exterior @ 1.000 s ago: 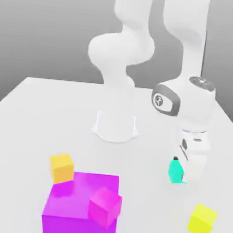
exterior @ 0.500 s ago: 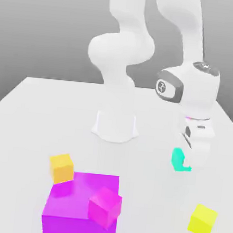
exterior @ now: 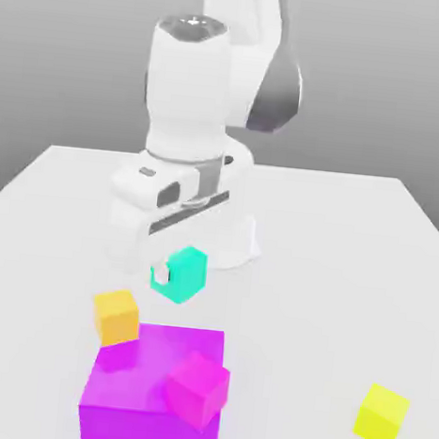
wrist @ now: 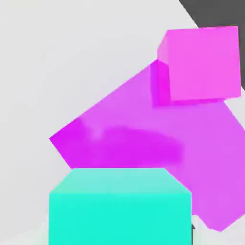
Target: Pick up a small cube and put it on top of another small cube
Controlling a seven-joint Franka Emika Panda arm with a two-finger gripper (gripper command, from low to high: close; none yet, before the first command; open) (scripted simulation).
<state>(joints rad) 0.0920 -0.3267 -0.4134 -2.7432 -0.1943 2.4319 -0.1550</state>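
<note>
One teal cube [exterior: 188, 274] is up in my gripper [exterior: 165, 273], jaws closed on it, held above the table at the purple block's [exterior: 150, 429] far side in the exterior view, with the orange cube [exterior: 117, 317] near it toward that view's left and the yellow cube [exterior: 381, 416] well off to the right. In the hand view the teal cube lies over the purple block, the magenta cube [wrist: 205, 64] apart from it, so I judge picking done, stacking left.
</note>
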